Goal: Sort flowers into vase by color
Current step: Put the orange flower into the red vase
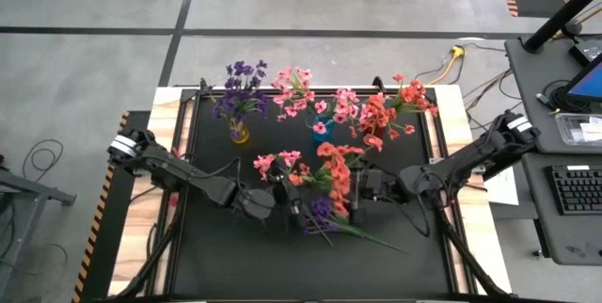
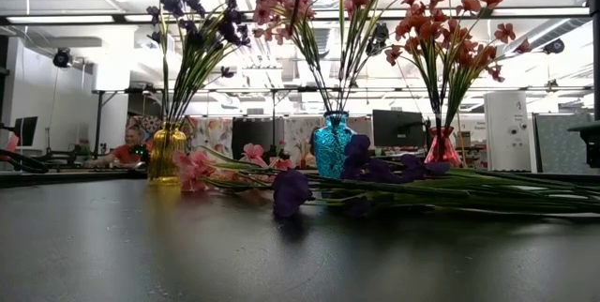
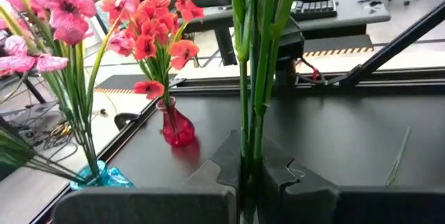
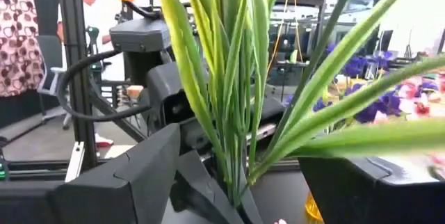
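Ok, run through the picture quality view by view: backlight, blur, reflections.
Low view: bright ceiling lights behind the three vases leave the yellow vase and its purple flowers dark; the glossy table mirrors the light. Right wrist view: leaves close to the lens are soft, the background washed out. Left wrist view: the red vase is sharp. High view: even light, faint shadows.

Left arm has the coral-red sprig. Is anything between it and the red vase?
Nothing visible blocks it. The left gripper is shut on the coral-red sprig near the mat's middle; bare mat lies between it and the red vase. The vase already holds flowers, so its mouth is crowded. The right gripper stands open beside the sprig's stems.
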